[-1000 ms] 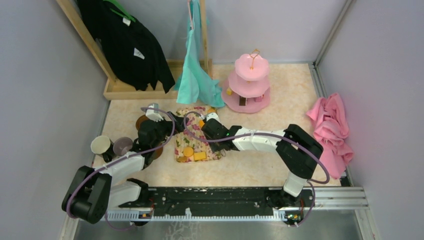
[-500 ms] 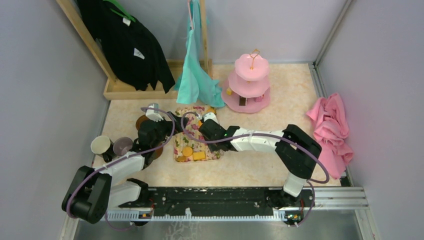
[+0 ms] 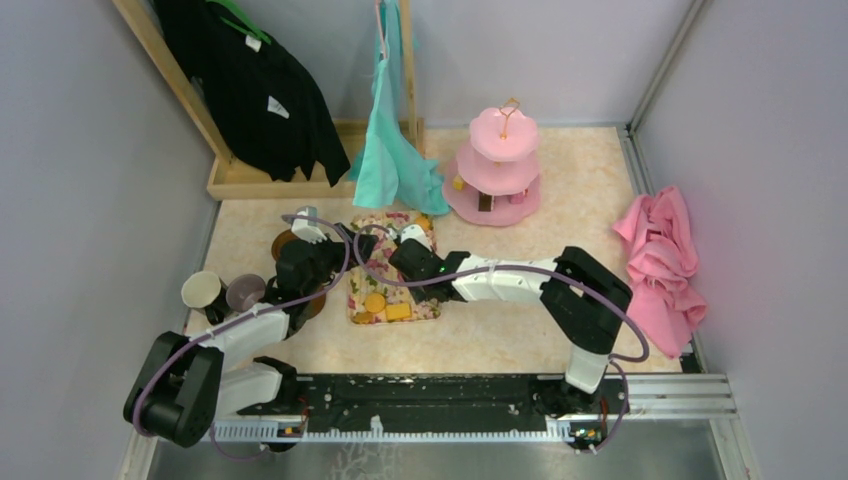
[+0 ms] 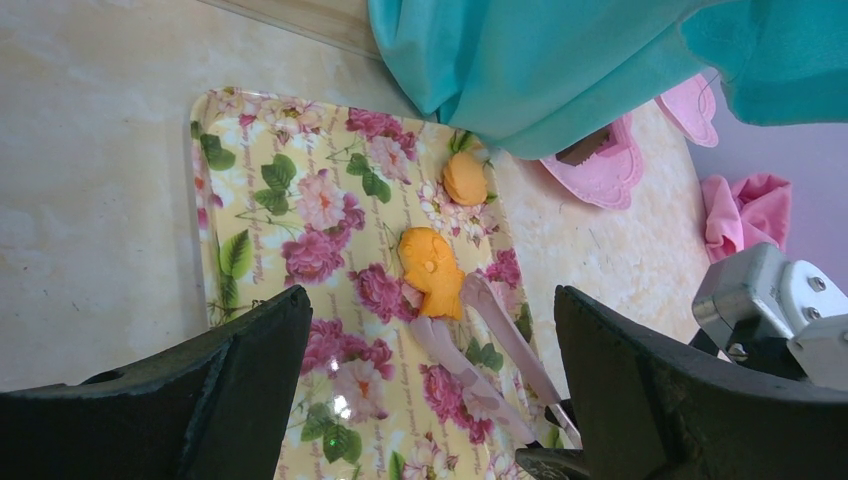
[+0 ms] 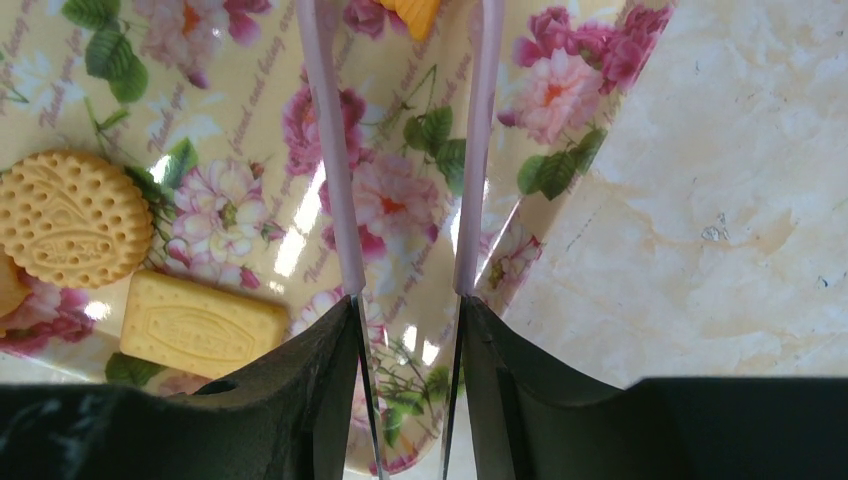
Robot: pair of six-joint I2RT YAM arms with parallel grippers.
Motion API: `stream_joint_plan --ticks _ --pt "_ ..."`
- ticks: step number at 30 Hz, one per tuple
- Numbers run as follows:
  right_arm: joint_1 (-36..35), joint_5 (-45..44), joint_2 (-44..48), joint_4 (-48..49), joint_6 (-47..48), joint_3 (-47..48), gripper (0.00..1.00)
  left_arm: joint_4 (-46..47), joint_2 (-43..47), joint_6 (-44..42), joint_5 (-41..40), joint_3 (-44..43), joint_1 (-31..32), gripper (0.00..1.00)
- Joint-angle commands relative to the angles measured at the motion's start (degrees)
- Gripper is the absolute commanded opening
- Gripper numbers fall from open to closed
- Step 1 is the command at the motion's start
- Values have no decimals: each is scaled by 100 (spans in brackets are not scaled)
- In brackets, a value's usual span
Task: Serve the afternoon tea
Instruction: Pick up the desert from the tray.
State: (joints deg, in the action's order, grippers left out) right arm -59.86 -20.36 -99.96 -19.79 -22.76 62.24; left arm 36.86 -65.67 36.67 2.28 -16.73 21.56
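A floral tray (image 3: 357,287) lies mid-table with a round orange biscuit (image 5: 72,218) and a yellow rectangular biscuit (image 5: 200,325) on it. My right gripper (image 5: 407,305) is shut on pink-tipped tongs (image 5: 330,150). Their tips reach an orange snack (image 4: 432,270) and flank its near end; a second orange snack (image 4: 465,180) lies beyond. My left gripper (image 4: 430,300) hangs open over the tray's left side, holding nothing. The pink three-tier stand (image 3: 500,165) stands behind with snacks on its lower tiers. A cream mug (image 3: 202,290) and a mauve-grey mug (image 3: 245,292) sit at the left beside a brown saucer (image 3: 285,243).
A wooden rack (image 3: 250,180) at the back left carries a black garment (image 3: 255,85) and a teal one (image 3: 390,150), which hangs down close to the tray's far edge. A pink cloth (image 3: 660,260) lies against the right wall. Walls close in on three sides.
My right arm has slid slightly left, carrying the tongs a little further across the tray to the orange snack. The left arm has stayed put.
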Motion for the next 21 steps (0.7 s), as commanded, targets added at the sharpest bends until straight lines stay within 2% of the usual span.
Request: stream_joint_plan --ticks 1,15,21 --pt "-52 -212 -161 68 -70 459 41 137 15 34 66 22 30 96" --pt "76 -342 -577 130 -58 738 39 137 1 -23 28 45 28 96" --pt "141 -403 -479 163 25 684 31 137 -16 -17 26 41 28 96"
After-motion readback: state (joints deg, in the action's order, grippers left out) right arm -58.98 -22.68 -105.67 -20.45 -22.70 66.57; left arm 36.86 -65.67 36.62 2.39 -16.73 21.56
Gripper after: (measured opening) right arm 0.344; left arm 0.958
